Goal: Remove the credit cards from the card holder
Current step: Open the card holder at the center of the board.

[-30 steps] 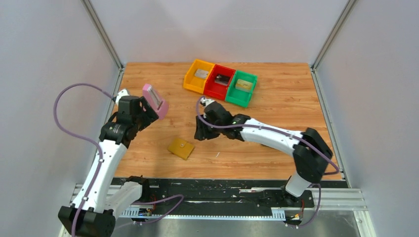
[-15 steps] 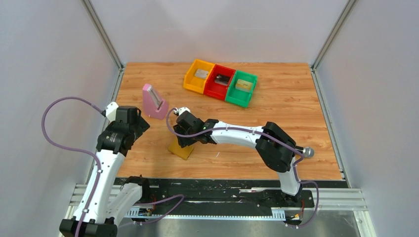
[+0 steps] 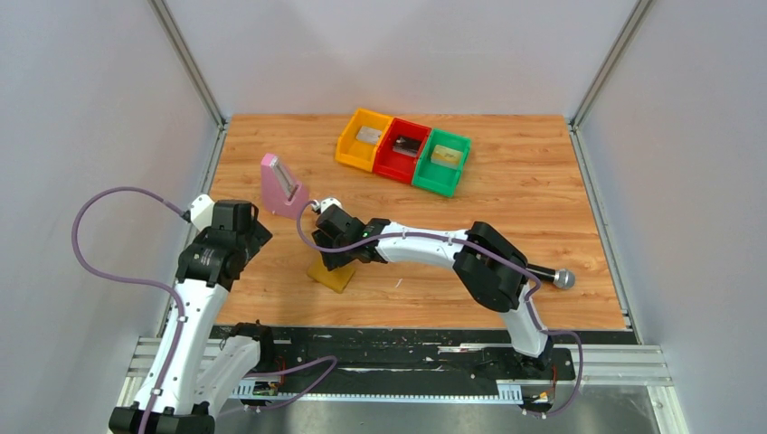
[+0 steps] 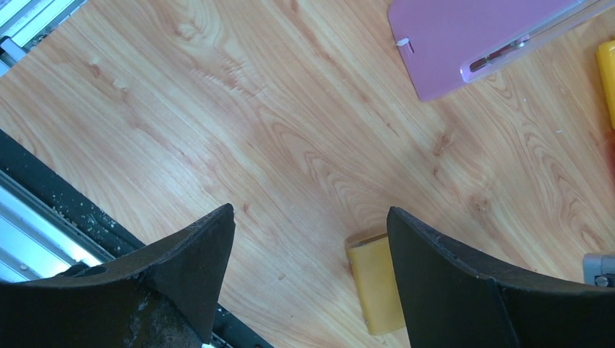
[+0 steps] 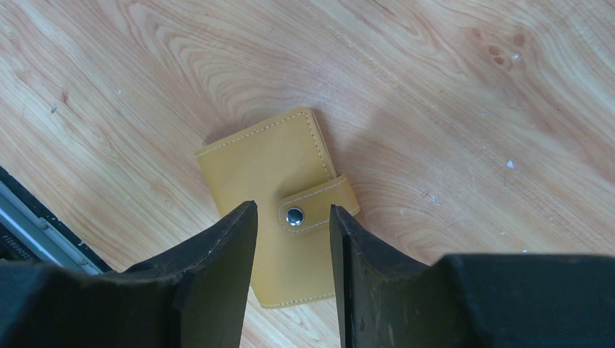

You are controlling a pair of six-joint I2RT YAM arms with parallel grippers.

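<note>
The card holder (image 3: 330, 277) lies closed on the wood, mustard-tan, its tab snapped shut (image 5: 272, 163). My right gripper (image 3: 336, 257) hangs right over it, open, its jaws a narrow gap apart on either side of the snap with nothing between them (image 5: 293, 210). My left gripper (image 3: 246, 237) is open wide to the left of the holder, over bare wood (image 4: 310, 214); the holder's edge (image 4: 375, 286) shows beside its right finger. Flat credit cards lie in the far bins: a silver-grey one (image 3: 367, 135), a dark one (image 3: 406, 145) and a golden one (image 3: 444, 155).
A pink block (image 3: 283, 186) stands just beyond the two grippers (image 4: 464, 43). Yellow (image 3: 345, 147), red (image 3: 387, 161) and green (image 3: 434, 181) bins sit in a row at the back. A black rod with a silver tip (image 3: 548, 272) lies by the right arm's elbow.
The right arm swung left from the table's middle to above the card holder. The left arm drew back toward the near left, away from the pink block, which now stands alone.
</note>
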